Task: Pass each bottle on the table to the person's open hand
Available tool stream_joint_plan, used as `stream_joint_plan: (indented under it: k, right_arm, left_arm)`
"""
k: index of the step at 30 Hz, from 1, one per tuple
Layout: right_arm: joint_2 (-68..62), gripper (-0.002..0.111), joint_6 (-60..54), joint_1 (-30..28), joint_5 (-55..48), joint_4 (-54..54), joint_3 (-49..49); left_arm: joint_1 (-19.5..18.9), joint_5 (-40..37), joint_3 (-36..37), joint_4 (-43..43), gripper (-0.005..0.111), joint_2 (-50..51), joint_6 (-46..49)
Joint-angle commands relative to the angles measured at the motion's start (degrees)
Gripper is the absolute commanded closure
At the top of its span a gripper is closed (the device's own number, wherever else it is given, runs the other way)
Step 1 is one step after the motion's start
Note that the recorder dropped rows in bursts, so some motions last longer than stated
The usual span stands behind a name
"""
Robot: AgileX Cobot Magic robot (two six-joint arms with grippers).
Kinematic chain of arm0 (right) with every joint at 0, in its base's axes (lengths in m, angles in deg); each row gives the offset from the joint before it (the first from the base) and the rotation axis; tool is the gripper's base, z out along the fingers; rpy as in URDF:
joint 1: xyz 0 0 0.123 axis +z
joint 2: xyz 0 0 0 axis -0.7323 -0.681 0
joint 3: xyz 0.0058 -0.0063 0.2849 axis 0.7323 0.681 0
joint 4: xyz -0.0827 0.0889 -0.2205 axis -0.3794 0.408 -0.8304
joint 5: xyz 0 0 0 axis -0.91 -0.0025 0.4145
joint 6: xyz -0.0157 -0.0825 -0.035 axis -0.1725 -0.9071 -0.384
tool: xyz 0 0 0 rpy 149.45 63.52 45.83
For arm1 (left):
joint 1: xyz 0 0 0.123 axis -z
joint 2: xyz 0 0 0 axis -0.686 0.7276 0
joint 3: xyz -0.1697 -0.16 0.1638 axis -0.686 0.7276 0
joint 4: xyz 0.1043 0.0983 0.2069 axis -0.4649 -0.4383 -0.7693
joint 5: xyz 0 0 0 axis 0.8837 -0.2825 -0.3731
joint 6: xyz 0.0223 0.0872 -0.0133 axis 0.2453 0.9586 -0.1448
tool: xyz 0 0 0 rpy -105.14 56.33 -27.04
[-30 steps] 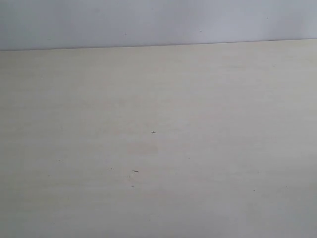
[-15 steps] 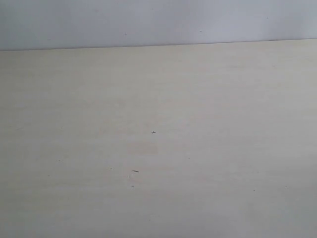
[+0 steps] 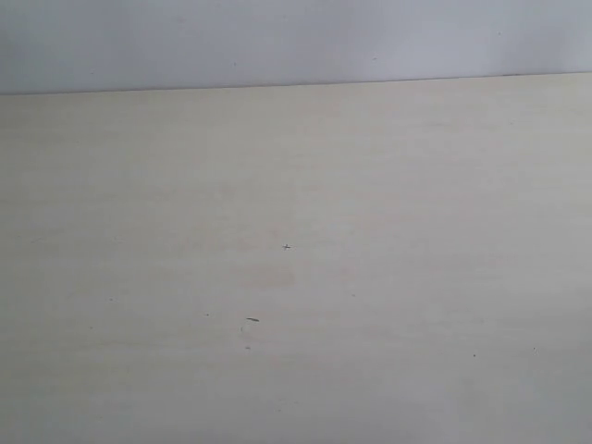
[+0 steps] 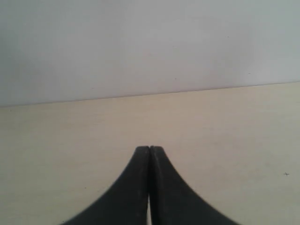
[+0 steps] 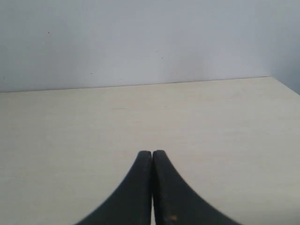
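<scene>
Pale beige wood-grain desk (image 3: pixel 398 277) with dark specks (image 3: pixel 252 320); black left gripper (image 4: pixel 149 149), jaws closed flush; black right gripper (image 5: pixel 152 153), jaws likewise.

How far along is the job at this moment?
Done: cannot tell; no bottle and no person's hand shows in any view, only the wide pale beige tabletop. In hand: nothing; the black left gripper and black right gripper are shut on nothing. Left: unclear, either everything or nothing.
</scene>
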Motion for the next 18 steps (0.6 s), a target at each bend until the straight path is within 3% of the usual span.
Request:
stream_joint_plan:
  k: [1,3,18]
  right_arm:
    - [0.4,0.108,0.1,-0.4,0.4,-0.1,0.3]
    - [0.4,0.108,0.1,-0.4,0.4,-0.1,0.3]
    - [0.4,0.108,0.1,-0.4,0.3,-0.1,0.3]
  left_arm:
    - [-0.1,-4.6,0.2,-0.1,0.107,-0.3,0.0]
    - [-0.1,-9.5,0.2,-0.2,0.107,-0.3,0.4]
    - [-0.1,-9.6,0.2,-0.2,0.107,-0.3,0.4]
